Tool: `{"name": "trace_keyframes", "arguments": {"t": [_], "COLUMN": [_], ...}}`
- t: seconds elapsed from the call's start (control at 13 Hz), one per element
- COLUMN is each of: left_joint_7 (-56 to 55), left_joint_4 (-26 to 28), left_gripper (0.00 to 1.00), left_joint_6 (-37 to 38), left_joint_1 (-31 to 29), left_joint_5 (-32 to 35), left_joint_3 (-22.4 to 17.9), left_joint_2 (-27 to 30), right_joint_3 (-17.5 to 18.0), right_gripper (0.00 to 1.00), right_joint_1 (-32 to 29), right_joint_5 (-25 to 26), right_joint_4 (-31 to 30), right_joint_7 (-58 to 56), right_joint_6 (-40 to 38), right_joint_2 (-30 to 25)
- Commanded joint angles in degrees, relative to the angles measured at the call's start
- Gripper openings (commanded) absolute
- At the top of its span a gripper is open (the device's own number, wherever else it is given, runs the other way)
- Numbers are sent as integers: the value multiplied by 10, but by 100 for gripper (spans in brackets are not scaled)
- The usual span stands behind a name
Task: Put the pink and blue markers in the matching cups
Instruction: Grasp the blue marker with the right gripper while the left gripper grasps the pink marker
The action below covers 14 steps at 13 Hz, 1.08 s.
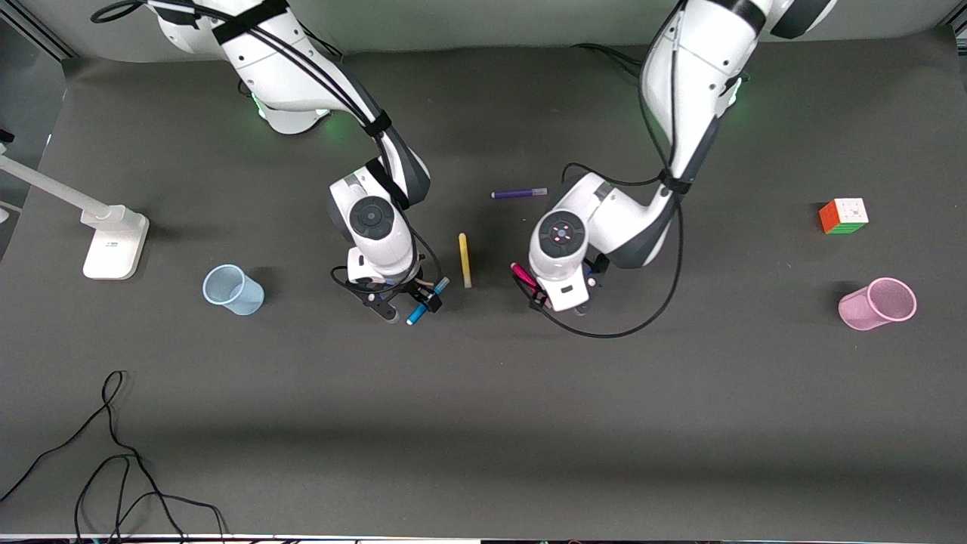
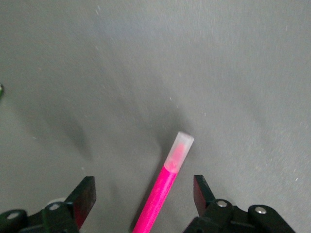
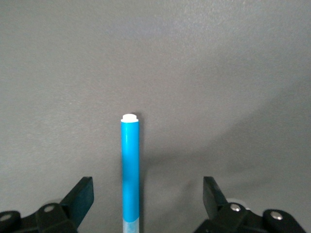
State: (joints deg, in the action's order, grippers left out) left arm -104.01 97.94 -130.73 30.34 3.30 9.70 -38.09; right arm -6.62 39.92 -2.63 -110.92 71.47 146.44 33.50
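Evidently both arms are set to grasp mid-surface: the right tool [image 3: 146,204] straddles the slim bright-blue marker [image 3: 130,170], fingers spread, and the left tool [image 2: 143,204], also spread, straddles the magenta-pink marker [image 2: 167,187]. Each translucent cup waits near an end edge: pale-blue cup [image 1: 233,289], pink cup [image 1: 878,304].

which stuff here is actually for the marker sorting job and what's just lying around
For the job:
pink marker, between the left gripper fingers
blue marker, between the right gripper fingers
pale blue cup
pink cup

Just lying about:
yellow marker
purple marker
puzzle cube
white stand
loose black cable
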Motion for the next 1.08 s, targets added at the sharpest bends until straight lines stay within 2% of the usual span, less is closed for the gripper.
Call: {"name": "trace_keyframes", "arguments": {"t": [0.0, 0.15, 0.62, 0.69, 0.77, 0.85, 0.92, 1.0], "left_joint_7": [-4, 15, 112, 114, 114, 115, 114, 114], "left_joint_4": [-5, -4, 1, 1, 1, 1, 1, 1], "left_gripper": [91, 92, 90, 85, 74, 51, 19, 0], "left_joint_6": [-17, -21, -20, -20, -21, -22, -21, -21], "left_joint_1": [21, 24, 34, 35, 36, 36, 37, 38], "left_joint_5": [15, 35, 38, 38, 38, 38, 38, 38], "left_joint_3": [-10, -7, -7, -7, -7, -7, -7, -7], "left_joint_2": [-4, -9, -23, -23, -25, -25, -25, -25], "right_joint_3": [-7, -7, -6, -6, -6, -6, -6, -5], "right_gripper": [100, 100, 98, 97, 93, 89, 87, 86], "right_joint_1": [9, 9, 9, 9, 9, 9, 9, 9], "right_joint_5": [10, 5, 3, 3, 3, 3, 3, 3], "right_joint_4": [13, 24, 40, 42, 44, 44, 44, 43], "right_joint_7": [21, 22, 24, 24, 24, 24, 24, 24], "right_joint_6": [9, 12, 11, 12, 12, 12, 13, 16], "right_joint_2": [17, 30, 40, 45, 46, 46, 47, 48]}}
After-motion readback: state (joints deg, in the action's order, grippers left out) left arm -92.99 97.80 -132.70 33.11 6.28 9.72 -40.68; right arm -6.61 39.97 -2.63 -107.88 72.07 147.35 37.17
